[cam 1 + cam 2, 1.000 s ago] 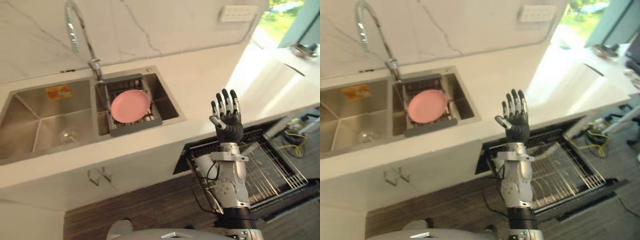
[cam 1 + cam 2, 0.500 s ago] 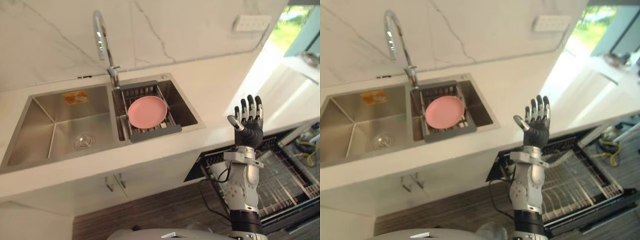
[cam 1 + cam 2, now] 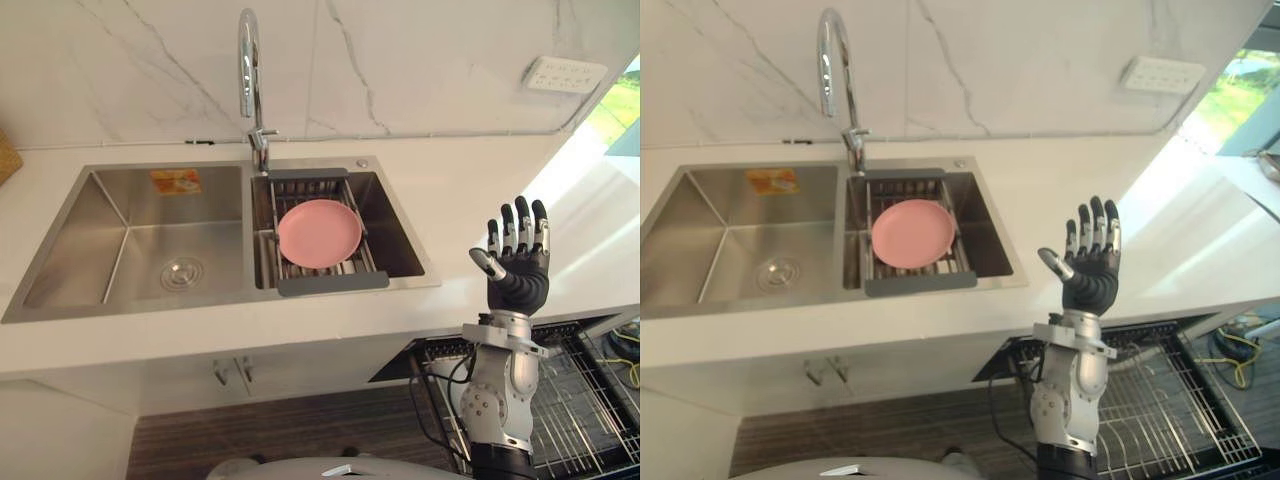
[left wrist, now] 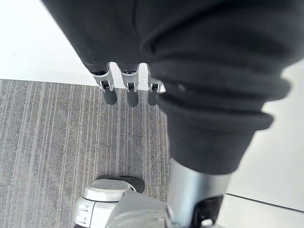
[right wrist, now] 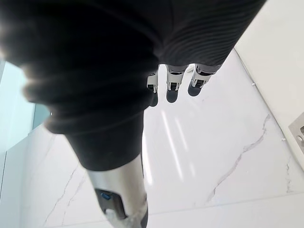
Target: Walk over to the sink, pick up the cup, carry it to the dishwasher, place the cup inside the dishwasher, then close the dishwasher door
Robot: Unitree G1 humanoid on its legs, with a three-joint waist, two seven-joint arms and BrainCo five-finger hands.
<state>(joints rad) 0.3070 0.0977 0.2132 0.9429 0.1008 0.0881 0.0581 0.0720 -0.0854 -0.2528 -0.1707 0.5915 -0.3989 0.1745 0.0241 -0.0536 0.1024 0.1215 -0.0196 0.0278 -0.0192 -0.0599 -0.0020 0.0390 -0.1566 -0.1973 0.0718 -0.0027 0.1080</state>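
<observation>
Fingers straight and empty, left hand (image 4: 132, 97) hangs over floor (image 4: 47, 133). Sink (image 3: 100, 240) has a pink plate (image 3: 319, 233) on the rack (image 3: 332, 285) in its right basin. Right hand (image 3: 520, 280), fingers spread and empty, is raised above the open dishwasher (image 3: 590, 400)

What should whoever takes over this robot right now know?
Right hand: open, empty, raised before the counter.
Left hand: open, empty, pointing at the floor.
The dish to move is a pink plate, on the rack in the right basin of the sink.
Dishwasher: open, low on the right.
Done: robot is at the sink.
Left: grasp, carry, load, close it.
</observation>
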